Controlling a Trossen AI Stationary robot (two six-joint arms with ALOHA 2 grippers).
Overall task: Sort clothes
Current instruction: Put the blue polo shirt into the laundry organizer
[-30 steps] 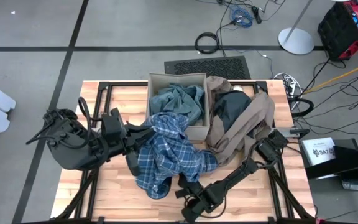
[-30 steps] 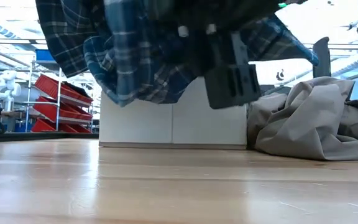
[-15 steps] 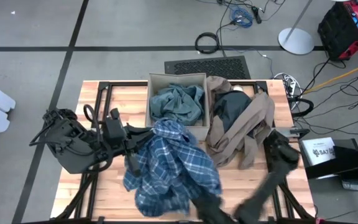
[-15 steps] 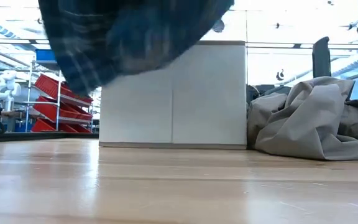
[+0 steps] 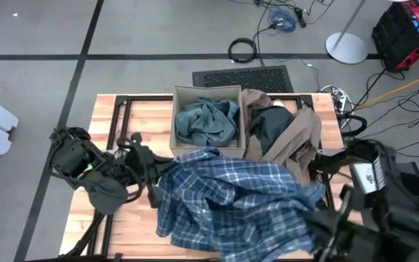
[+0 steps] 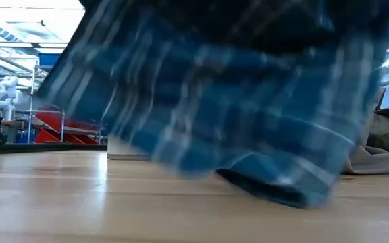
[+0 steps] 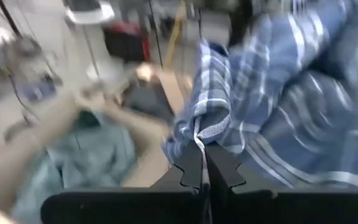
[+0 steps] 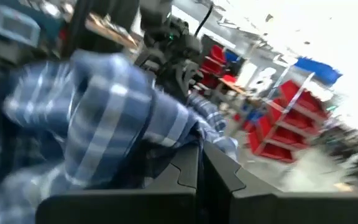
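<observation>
Wooden slat table (image 5: 133,109) on a grey floor with black tape lines; cables (image 5: 282,18) and a red case (image 5: 406,25) on the floor beyond the far edge. Low view looks across the tabletop into a lab with red bin shelves (image 6: 66,128) at left.

Plaid shirt (image 5: 231,200) is off the table, stretched wide between both arms across the near-centre area. In the low view it fills most of the frame, with its lowest fold (image 6: 275,185) hanging just above the wood.

Left gripper (image 5: 153,182) sits at the shirt's left edge, left of centre. Fingers (image 7: 191,171) are clamped together on a bunched hem of the plaid.

Right gripper (image 8: 199,163) is closed on another plaid edge, per its wrist view. In the high view the right arm (image 5: 377,196) is at the near right corner, blurred, and the claw itself is seen at the cloth's right edge.

Cardboard box (image 5: 182,93) is at far centre, with the teal-green piece (image 5: 206,120) inside. Just right of the box, the taupe-brown piece (image 5: 304,135) is draped over the table, with the dark black-green piece (image 5: 268,124) lying in its folds. The shirt's far edge overlaps the box's near rim in the high view; cannot tell if they touch.
</observation>
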